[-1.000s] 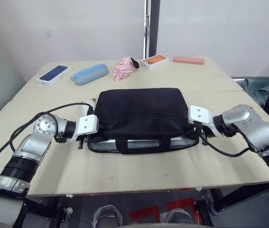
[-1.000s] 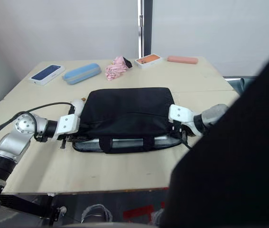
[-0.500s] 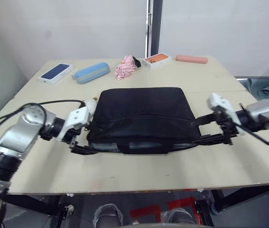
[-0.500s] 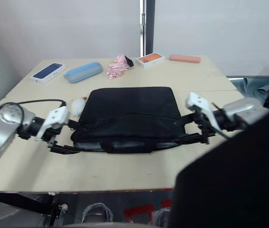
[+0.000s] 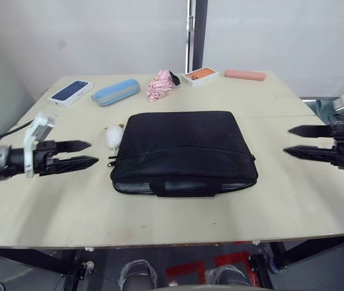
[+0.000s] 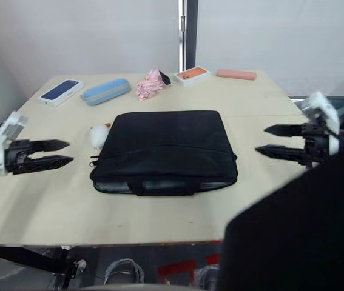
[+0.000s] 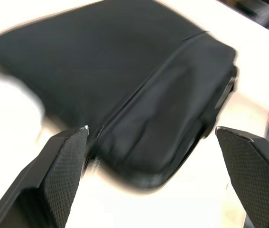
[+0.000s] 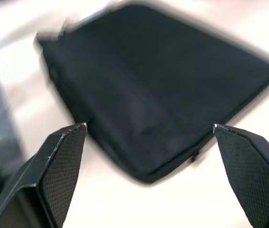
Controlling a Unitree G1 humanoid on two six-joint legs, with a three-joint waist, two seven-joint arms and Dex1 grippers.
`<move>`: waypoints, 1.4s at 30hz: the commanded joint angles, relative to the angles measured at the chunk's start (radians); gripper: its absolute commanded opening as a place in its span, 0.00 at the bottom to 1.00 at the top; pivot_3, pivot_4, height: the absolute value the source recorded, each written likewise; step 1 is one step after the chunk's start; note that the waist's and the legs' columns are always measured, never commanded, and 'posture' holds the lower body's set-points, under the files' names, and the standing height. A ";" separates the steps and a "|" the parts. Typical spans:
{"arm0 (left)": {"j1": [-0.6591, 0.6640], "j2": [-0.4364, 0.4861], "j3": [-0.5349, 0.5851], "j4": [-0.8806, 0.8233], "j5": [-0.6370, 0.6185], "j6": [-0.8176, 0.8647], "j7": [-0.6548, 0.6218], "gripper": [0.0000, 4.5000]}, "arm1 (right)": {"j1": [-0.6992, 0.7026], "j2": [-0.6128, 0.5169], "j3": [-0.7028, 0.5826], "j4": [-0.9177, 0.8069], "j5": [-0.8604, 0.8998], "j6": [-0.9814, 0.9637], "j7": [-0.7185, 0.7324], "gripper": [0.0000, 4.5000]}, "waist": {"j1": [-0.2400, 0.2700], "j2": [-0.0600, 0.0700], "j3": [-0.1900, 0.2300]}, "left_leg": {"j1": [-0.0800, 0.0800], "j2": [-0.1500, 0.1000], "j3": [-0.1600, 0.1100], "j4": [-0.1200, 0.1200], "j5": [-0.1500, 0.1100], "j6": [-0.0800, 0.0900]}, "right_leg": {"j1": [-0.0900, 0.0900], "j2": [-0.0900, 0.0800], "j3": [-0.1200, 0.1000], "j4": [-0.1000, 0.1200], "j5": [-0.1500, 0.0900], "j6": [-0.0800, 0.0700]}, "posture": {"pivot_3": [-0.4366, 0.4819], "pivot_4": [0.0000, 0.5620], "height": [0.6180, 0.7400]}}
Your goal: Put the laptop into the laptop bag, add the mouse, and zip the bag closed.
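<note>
The bag [image 5: 182,151] lies flat in the middle of the bench [image 5: 159,218], handles toward the near edge. Along that near side a thin silver-grey strip shows in the opening, most likely the laptop [image 5: 178,185] edge. A small white thing [image 5: 111,137] sits just beside the bag's far left corner; whether it is the mouse cannot be told.

The left claw [image 5: 77,154] hangs over the bench left of the bag, well apart from it, its fingers spread and holding nothing. The right claw [image 5: 298,140] hangs right of the bag, also apart from it, released and empty.

Along the far side lie a phone box [image 5: 70,93], a blue case [image 5: 116,93], a pink crumpled thing [image 5: 159,86], an orange box [image 5: 199,76] and a pink flat case [image 5: 244,75].
</note>
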 commanded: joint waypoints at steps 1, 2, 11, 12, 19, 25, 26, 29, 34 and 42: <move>0.064 0.035 0.096 -0.014 -0.007 -0.015 0.000 1.00 | 0.051 0.021 -0.138 -0.041 0.065 0.030 -0.045 0.99 | 0.002 -0.001 0.000 | 0.000 0.000 0.000 0.000 0.000 0.000 | 0.000 0.000 0.000 -0.001 0.000 0.000 | 0.48 0.27 1.00; 0.071 0.034 0.124 -0.017 -0.022 -0.009 0.007 1.00 | 0.095 0.036 -0.158 -0.058 0.066 0.030 -0.054 0.99 | 0.005 -0.002 0.001 | 0.000 0.000 0.000 0.000 0.000 0.000 | 0.001 0.000 -0.001 -0.001 0.000 0.000 | 0.48 0.27 1.00; 0.161 0.028 0.212 -0.128 -0.081 0.014 0.001 1.00 | 0.269 0.074 -0.188 -0.112 0.085 0.010 -0.105 0.99 | 0.005 -0.004 0.002 | 0.001 0.000 -0.002 0.000 0.000 0.000 | 0.004 -0.001 -0.003 -0.002 0.000 0.000 | 0.48 0.27 1.00; 0.166 0.029 0.214 -0.144 -0.088 0.022 0.006 1.00 | 0.273 0.069 -0.184 -0.113 0.088 0.010 -0.105 0.99 | 0.003 -0.004 0.002 | 0.001 0.000 -0.002 -0.001 0.000 0.000 | 0.004 -0.001 -0.003 -0.002 0.000 0.001 | 0.48 0.27 1.00; 0.129 0.002 0.175 -0.313 -0.178 0.074 0.074 1.00 | 0.305 0.033 -0.119 -0.142 0.092 0.011 -0.094 0.99 | 0.004 -0.004 0.002 | 0.001 0.000 -0.002 -0.001 0.000 0.000 | 0.004 -0.001 -0.003 -0.003 0.000 0.001 | 0.48 0.27 1.00; -0.088 -0.076 -0.068 -0.511 -0.253 0.108 0.175 1.00 | 0.330 -0.003 -0.022 -0.204 0.112 0.023 -0.058 0.75 | 0.017 -0.003 0.002 | 0.002 0.000 -0.004 0.000 0.000 0.000 | 0.006 -0.002 -0.005 -0.003 0.000 0.001 | 0.48 0.27 1.00; -0.116 -0.088 -0.098 -0.520 -0.254 0.112 0.185 1.00 | 0.328 -0.004 -0.011 -0.207 0.116 0.023 -0.056 0.68 | 0.016 -0.003 0.002 | 0.002 0.000 -0.004 0.000 0.000 0.000 | 0.006 -0.002 -0.005 -0.003 0.000 0.000 | 0.48 0.27 1.00; -0.151 -0.102 -0.149 -0.487 -0.242 0.039 0.090 1.00 | 0.266 0.037 0.074 -0.188 0.096 0.003 -0.114 0.45 | -0.002 -0.003 0.002 | 0.001 0.000 -0.003 0.002 0.000 0.000 | 0.006 -0.002 -0.004 -0.001 0.000 0.000 | 0.48 0.27 1.00; -0.216 -0.125 -0.221 -0.437 -0.210 -0.050 0.013 1.00 | 0.208 0.098 0.234 -0.218 0.072 -0.011 -0.162 0.05 | -0.003 -0.003 0.002 | 0.001 0.001 -0.003 0.000 0.000 0.000 | 0.005 0.000 -0.004 -0.001 0.000 0.001 | 0.48 0.27 1.00; -0.296 -0.141 -0.314 -0.377 -0.167 -0.120 -0.079 1.00 | 0.110 0.205 0.484 -0.195 -0.044 -0.047 -0.254 0.01 | 0.006 -0.003 0.002 | 0.001 -0.001 -0.004 0.002 0.000 0.000 | 0.005 -0.001 -0.004 0.000 0.000 0.000 | 0.48 0.27 1.00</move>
